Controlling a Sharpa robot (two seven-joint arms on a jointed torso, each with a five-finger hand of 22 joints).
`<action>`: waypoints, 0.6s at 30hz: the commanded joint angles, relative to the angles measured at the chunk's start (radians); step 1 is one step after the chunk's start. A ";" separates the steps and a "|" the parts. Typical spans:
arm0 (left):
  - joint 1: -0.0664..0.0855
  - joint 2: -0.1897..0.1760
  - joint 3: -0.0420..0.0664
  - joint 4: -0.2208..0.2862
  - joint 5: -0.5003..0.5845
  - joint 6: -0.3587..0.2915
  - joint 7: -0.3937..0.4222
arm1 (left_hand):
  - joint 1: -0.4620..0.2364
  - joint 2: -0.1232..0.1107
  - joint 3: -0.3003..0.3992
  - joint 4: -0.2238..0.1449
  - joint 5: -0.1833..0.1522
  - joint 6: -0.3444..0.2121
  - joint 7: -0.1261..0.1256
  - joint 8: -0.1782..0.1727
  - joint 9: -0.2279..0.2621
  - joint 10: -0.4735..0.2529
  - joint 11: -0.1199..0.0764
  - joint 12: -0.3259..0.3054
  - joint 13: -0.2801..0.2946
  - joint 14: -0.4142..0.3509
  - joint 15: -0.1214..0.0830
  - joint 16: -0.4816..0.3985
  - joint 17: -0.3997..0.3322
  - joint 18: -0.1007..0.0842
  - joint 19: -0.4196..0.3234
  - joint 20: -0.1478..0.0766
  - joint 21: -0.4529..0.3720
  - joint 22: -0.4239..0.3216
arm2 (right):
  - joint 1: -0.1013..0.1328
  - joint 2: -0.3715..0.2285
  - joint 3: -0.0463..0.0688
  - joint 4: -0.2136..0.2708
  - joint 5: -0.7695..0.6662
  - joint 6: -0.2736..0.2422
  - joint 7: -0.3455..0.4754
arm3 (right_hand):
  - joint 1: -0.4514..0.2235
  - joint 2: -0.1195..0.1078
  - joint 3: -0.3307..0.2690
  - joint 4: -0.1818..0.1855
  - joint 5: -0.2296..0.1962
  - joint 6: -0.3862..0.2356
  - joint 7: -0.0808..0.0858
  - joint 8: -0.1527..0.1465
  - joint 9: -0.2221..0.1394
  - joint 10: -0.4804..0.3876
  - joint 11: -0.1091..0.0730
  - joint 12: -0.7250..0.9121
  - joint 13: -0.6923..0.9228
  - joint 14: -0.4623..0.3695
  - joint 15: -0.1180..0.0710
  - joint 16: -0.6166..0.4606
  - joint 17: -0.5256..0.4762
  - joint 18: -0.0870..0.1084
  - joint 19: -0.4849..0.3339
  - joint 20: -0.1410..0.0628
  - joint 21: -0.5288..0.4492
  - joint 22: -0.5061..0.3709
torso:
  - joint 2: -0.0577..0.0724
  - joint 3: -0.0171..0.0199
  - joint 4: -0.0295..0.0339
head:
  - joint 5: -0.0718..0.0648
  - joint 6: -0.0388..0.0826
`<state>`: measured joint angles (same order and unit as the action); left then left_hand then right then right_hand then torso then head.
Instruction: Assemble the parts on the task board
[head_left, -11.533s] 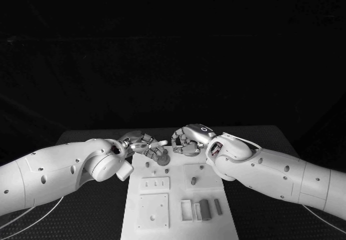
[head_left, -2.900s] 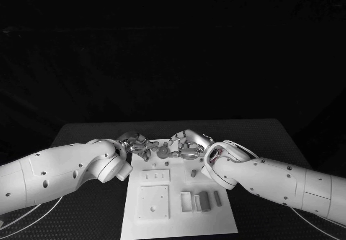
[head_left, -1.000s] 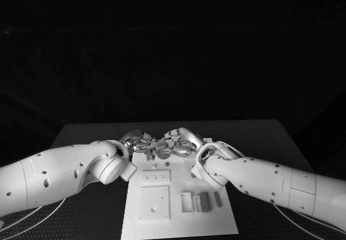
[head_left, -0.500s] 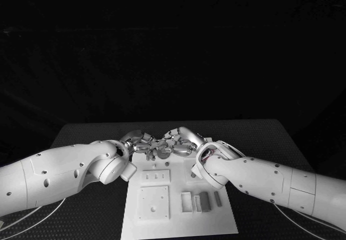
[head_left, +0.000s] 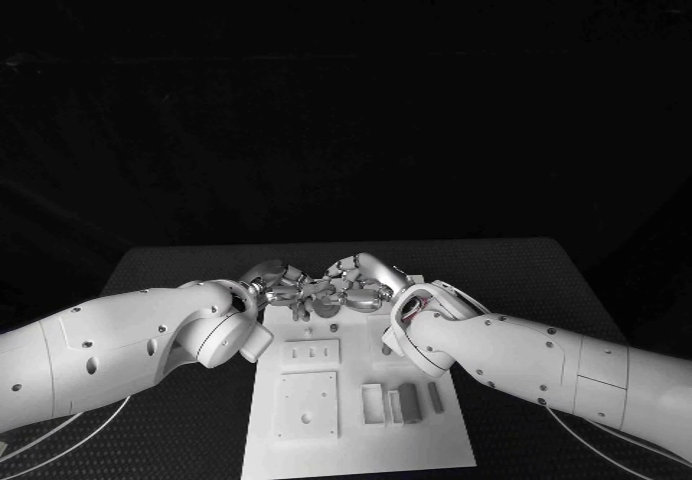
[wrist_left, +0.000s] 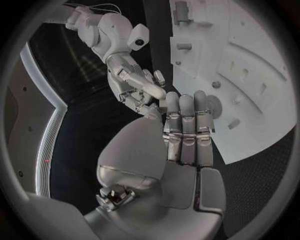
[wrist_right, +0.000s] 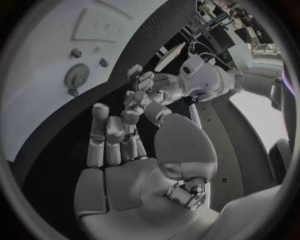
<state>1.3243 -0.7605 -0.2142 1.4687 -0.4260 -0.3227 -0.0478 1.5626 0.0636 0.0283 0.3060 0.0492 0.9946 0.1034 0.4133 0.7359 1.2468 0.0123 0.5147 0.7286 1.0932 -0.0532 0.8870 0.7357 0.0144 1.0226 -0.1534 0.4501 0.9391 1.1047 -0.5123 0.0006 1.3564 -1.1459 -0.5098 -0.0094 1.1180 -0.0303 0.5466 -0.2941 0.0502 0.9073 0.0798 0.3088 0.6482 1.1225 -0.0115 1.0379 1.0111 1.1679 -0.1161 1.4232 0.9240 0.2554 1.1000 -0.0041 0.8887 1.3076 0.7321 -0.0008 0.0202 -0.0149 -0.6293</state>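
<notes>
- We see the white task board lying along the middle of the black table, reaching toward its near edge.
- The left hand and the right hand meet, fingertips nearly touching, above the board's far edge.
- In the left wrist view, the left hand's fingers lie straight, side by side, holding nothing we can make out.
- The right hand's fingers are loosely apart; we cannot tell if anything is pinched.
- A gear-like part sits on the board near its far edge.
- Upright grey parts stand near the board's right edge.
</notes>
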 joint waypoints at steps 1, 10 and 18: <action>0.000 0.003 0.000 0.005 0.015 0.031 0.013 | -0.002 -0.002 0.014 -0.016 0.003 0.052 -0.038 -0.002 0.024 -0.034 -0.027 -0.005 -0.002 -0.009 -0.001 0.005 -0.004 -0.006 0.005 0.003 -0.007 0.000 | 0.000 0.003 0.001 -0.002 -0.021 -0.010 0.016 | 0.006 -0.001 0.005 0.002 0.000 0.095 0.013 0.000 0.001 -0.002 -0.007 0.007 -0.002 0.000 -0.007 0.007 0.001 0.006 0.004 -0.007 0.005 0.019 | 0.000 0.0001 -0.0002 | 0.000 -0.001; 0.000 0.003 0.000 0.006 0.055 0.031 0.020 | -0.055 -0.023 0.004 -0.014 0.002 0.042 -0.027 -0.026 0.016 -0.045 -0.020 -0.014 -0.006 -0.024 0.003 0.016 -0.035 -0.009 0.001 0.006 -0.018 -0.001 | 0.000 0.002 0.001 -0.003 -0.027 -0.005 0.021 | 0.006 0.006 0.011 0.002 0.000 0.106 0.011 0.003 0.005 0.001 -0.009 0.007 -0.003 0.003 -0.009 0.007 0.001 0.006 0.005 -0.009 0.007 0.019 | 0.000 0.0006 -0.0006 | -0.001 -0.001; 0.000 0.001 0.000 0.004 0.086 0.032 -0.003 | -0.278 -0.114 0.026 -0.013 0.001 0.013 -0.009 -0.061 -0.002 -0.075 -0.007 -0.027 -0.012 -0.055 0.014 0.032 -0.085 -0.007 -0.007 0.014 -0.044 -0.007 | 0.000 -0.003 0.001 -0.004 -0.040 0.002 0.031 | 0.004 0.009 0.013 0.002 0.000 0.113 0.009 0.006 0.008 0.002 -0.010 0.006 -0.003 0.004 -0.010 0.007 0.001 0.006 0.005 -0.009 0.008 0.018 | 0.000 0.0007 -0.0010 | -0.002 -0.001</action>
<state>1.3237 -0.7624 -0.2151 1.4692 -0.3713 -0.3151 -0.0480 1.3059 -0.0442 0.0510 0.2923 0.0498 0.9947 0.1035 0.3569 0.7354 1.2447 0.0144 0.4915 0.7174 1.0433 -0.0398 0.9164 0.6535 0.0147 1.0151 -0.1462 0.4101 0.9334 1.1052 -0.5153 0.0015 1.3519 -1.1647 -0.5114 0.0026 1.1179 -0.0304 0.5552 -0.2911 0.0501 0.9123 0.0749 0.3077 0.6540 1.1256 -0.0150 1.0378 1.0091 1.1715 -0.1203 1.4269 0.9238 0.2546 1.1030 -0.0070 0.8927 1.3075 0.7320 -0.0003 0.0196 -0.0168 -0.6304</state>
